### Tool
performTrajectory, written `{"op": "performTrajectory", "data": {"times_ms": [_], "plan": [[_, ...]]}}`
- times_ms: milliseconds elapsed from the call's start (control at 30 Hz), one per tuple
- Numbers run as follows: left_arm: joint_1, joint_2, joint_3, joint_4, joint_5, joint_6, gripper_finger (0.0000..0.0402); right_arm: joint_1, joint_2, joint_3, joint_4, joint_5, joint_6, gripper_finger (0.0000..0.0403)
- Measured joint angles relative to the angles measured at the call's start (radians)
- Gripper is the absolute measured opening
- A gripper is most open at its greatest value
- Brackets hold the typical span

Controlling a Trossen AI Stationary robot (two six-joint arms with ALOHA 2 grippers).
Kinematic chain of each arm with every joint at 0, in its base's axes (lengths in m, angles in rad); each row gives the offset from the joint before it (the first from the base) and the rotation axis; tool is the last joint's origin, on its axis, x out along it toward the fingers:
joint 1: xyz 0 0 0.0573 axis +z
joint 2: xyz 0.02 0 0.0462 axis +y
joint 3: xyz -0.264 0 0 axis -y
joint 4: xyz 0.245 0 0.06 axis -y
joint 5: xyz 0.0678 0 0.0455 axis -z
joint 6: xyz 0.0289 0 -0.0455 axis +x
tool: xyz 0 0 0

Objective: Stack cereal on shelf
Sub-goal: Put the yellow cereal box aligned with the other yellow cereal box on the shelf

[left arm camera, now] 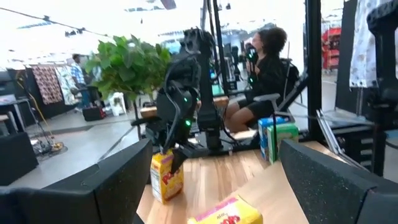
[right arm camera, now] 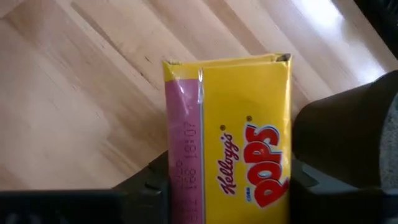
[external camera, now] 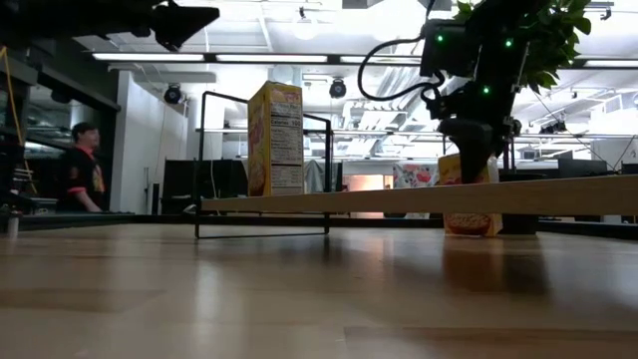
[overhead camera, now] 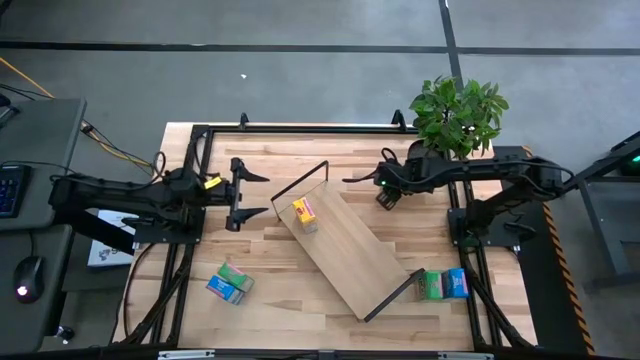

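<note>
The shelf point(overhead camera: 350, 245), a long light-wood board with black wire ends, lies slantwise mid-table. One yellow cereal box point(overhead camera: 304, 213) stands upright on its far left end, also seen in the low view point(external camera: 275, 140). My right gripper point(overhead camera: 385, 193) is closing on a second yellow Pops box point(right arm camera: 249, 137), just beyond the shelf's far side point(external camera: 469, 204). My left gripper point(overhead camera: 262, 195) is open and empty, left of the shelf. A green and a blue box point(overhead camera: 230, 283) lie at the near left. Another green and blue pair point(overhead camera: 443, 284) stands by the shelf's right end. My right gripper has the Pops box between its two fingers, one at each broad face, at the box's upper end. The fingers come from above, pointing down. The box is upright, its bottom point(external camera: 471, 229) at the tabletop behind the shelf.
A potted plant point(overhead camera: 458, 112) stands at the table's far right corner, just behind my right arm. Black frame rails point(overhead camera: 195, 190) run along the table's left and right sides. Bare wood lies between the shelf and the near left boxes. People show in the room beyond point(left arm camera: 267, 68).
</note>
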State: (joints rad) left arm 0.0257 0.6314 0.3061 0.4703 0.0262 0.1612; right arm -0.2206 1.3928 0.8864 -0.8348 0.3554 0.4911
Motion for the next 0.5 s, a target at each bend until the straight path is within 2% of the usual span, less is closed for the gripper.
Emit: {"op": "performTrajectory", "data": {"times_ms": [133,300,500], "plan": [[0.000,-0.053,0.001,-0.019,-0.011,0.000,0.0344,0.018,-0.026,0.037,-0.024,-0.081,0.001,0.0139],[0.000,-0.132,0.001,-0.116,-0.014,0.037,0.0344,0.115,-0.041,0.159,-0.023,-0.211,-0.002,0.0145],[0.000,-0.181,0.001,-0.175,-0.016,0.042,0.0344,0.288,-0.031,0.355,-0.017,-0.207,0.031,0.0146]]}}
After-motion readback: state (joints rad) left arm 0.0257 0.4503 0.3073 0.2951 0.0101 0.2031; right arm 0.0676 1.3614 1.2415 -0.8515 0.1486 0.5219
